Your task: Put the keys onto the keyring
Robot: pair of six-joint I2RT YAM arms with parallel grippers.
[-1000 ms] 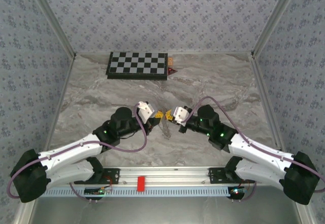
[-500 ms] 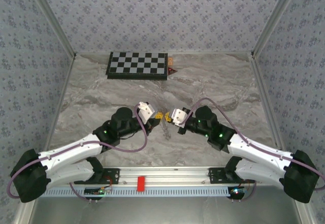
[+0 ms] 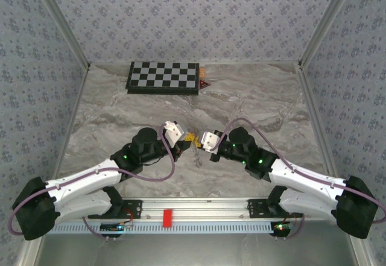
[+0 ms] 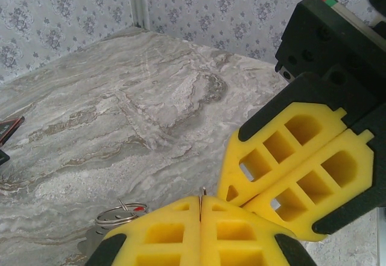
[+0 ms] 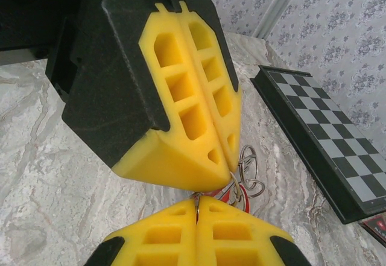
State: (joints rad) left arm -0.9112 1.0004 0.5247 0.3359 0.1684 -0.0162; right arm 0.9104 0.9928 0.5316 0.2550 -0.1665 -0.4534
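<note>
Here, tip to tip over the middle of a grey marble-patterned table (image 3: pixel 265 103), the left gripper (image 4: pixel 201 202) and the right gripper (image 5: pixel 197 202) of a two-armed robot meet in an effort to put keys on a ring. Both pairs of yellow, hollow-celled jaws are pressed shut. Each has a thin silvery sliver nipped at its seam, and it cannot be told whether that is ring wire or a key blade.

The thin, pale silvery wire keyring (image 5: pixel 247 168) sits just beside the two tips, and in the right wrist view its coils loop out from behind the left gripper's fingers. Flecks of bright red plastic touching the ring look like the heads of the small red-headed keys (image 5: pixel 225 194). The left wrist view shows the same ring low beside that gripper's own fingers, with red at its edge.

The job appears to be at the threading stage. Ring and keys are together at the centre, but neither key can be seen plainly hanging on the loop, so the threading itself seems unfinished. A black-and-white folding chessboard (image 3: pixel 163 76) lies well apart at the far edge.
</note>
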